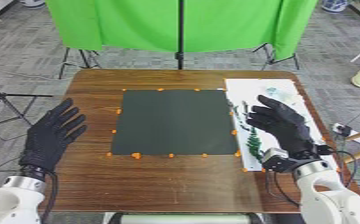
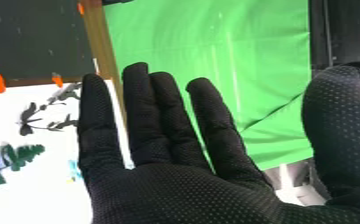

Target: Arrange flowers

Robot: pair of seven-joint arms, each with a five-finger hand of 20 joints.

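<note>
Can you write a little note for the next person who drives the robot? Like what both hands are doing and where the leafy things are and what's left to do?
Left hand: open, holding nothing, by the table's left side.
Right hand: open, holding nothing, over the white sheet.
Leafy stems: lying on that sheet, right of the dark mat.
Done: no arranging that I can see.
Left to do: probably pick up the stems and arrange them.
</note>
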